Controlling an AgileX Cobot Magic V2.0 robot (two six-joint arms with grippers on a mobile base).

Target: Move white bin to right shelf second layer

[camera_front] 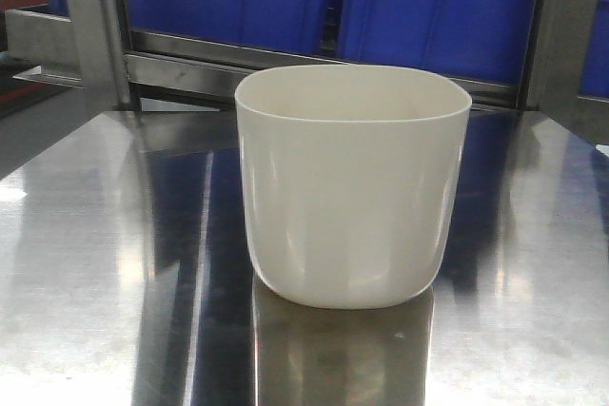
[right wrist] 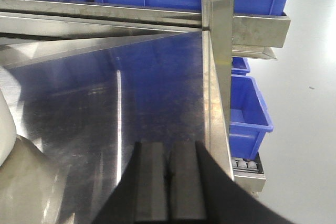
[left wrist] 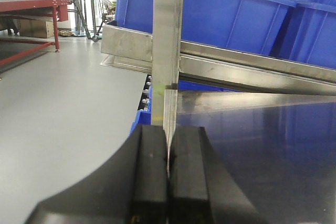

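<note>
The white bin [camera_front: 352,183] stands upright and empty on the steel tabletop [camera_front: 86,263], in the middle of the front view. Its curved side [right wrist: 4,124] also shows at the left edge of the right wrist view. My left gripper [left wrist: 168,129] is shut with nothing in it, over the table's left edge beside a steel post [left wrist: 167,35]. Empty too, my right gripper [right wrist: 169,144] is shut low over the table near its right edge. A roller track [right wrist: 247,164] with a steel rail sits below that edge; I cannot tell whether it is the right shelf second layer.
Blue crates [camera_front: 428,7] fill the sloped steel rack level [camera_front: 190,54] behind the table. Another blue crate [right wrist: 247,111] sits on the lower level at the right. A steel post [right wrist: 220,35] rises at the table's right edge. Grey floor [left wrist: 58,103] lies to the left.
</note>
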